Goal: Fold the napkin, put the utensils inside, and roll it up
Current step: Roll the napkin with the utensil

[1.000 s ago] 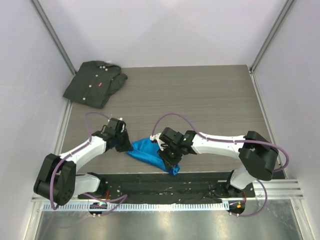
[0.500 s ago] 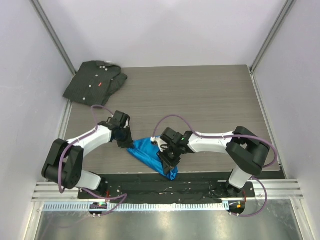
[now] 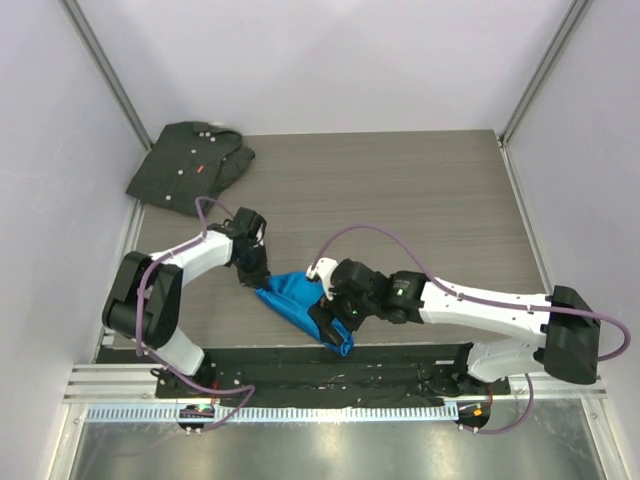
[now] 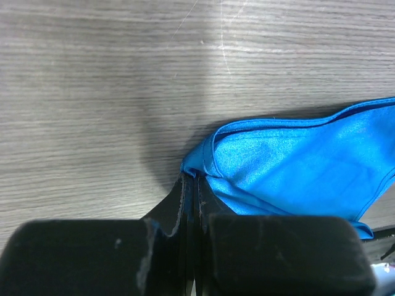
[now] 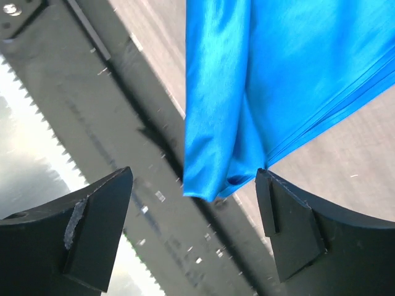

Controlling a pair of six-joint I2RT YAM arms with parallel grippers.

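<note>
The bright blue napkin (image 3: 292,300) lies bunched in a narrow strip near the table's front edge, its near end overhanging the black base plate. My left gripper (image 3: 254,281) is shut on the napkin's left corner (image 4: 199,165), pinching the hem between its fingertips low over the wood. My right gripper (image 3: 326,326) stands open above the napkin's near end (image 5: 237,92); the cloth lies below the two fingers, and the right finger (image 5: 290,228) sits close to a fold. The utensils are out of view.
A dark buttoned shirt (image 3: 190,165) lies folded at the back left corner. The black base plate (image 3: 400,365) and a toothed metal rail (image 3: 330,412) run along the near edge. Pale walls close in both sides.
My right gripper has opened and let go of the napkin's near end. The left gripper, still pinching its corner, has shifted slightly right and away from the front edge.
</note>
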